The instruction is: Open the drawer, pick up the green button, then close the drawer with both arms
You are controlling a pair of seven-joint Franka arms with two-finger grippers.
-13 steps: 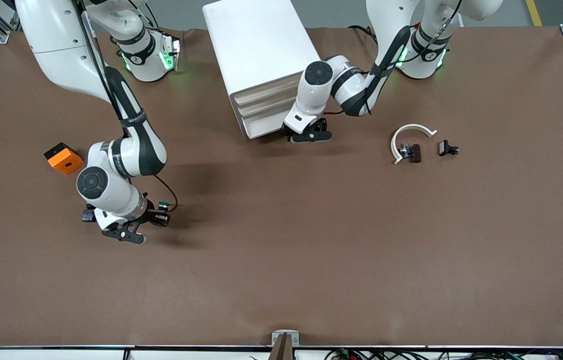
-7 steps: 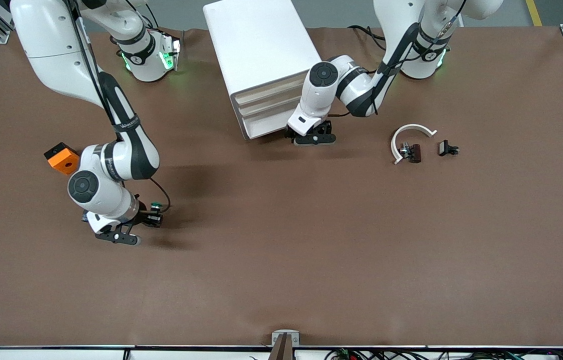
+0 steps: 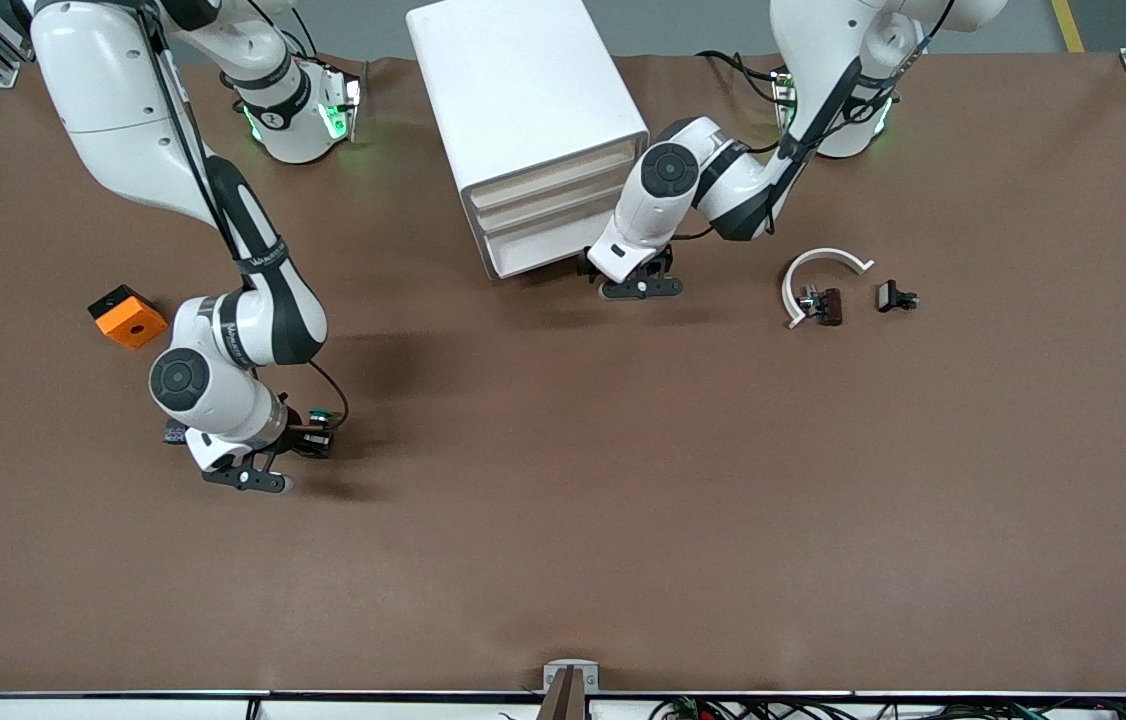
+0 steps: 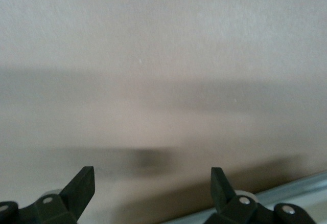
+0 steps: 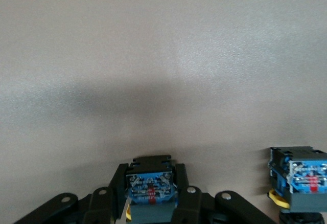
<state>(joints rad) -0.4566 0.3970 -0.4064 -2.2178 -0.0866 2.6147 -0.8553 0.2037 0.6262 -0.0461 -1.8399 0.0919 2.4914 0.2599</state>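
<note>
My right gripper (image 3: 308, 436) hangs low over the table toward the right arm's end, shut on the button (image 3: 321, 412), whose green cap points sideways. In the right wrist view the right gripper (image 5: 151, 175) clamps the button's (image 5: 152, 192) blue-and-black body between both fingers. The white cabinet (image 3: 521, 95) stands near the arms' bases, and its cream-fronted drawer (image 3: 548, 196) sits flush like the others. My left gripper (image 3: 637, 277) is low beside the cabinet's front corner. In its own view the left gripper (image 4: 152, 183) is open over bare brown table.
A second blue-and-black button block (image 5: 299, 179) lies on the table beside my right gripper. An orange block (image 3: 127, 316) sits toward the right arm's end. A white curved piece (image 3: 816, 268) and two small dark parts (image 3: 895, 296) lie toward the left arm's end.
My left gripper has drawn away from the cabinet's front, toward the left arm's end. My right gripper, still holding the button, has shifted slightly over the table.
</note>
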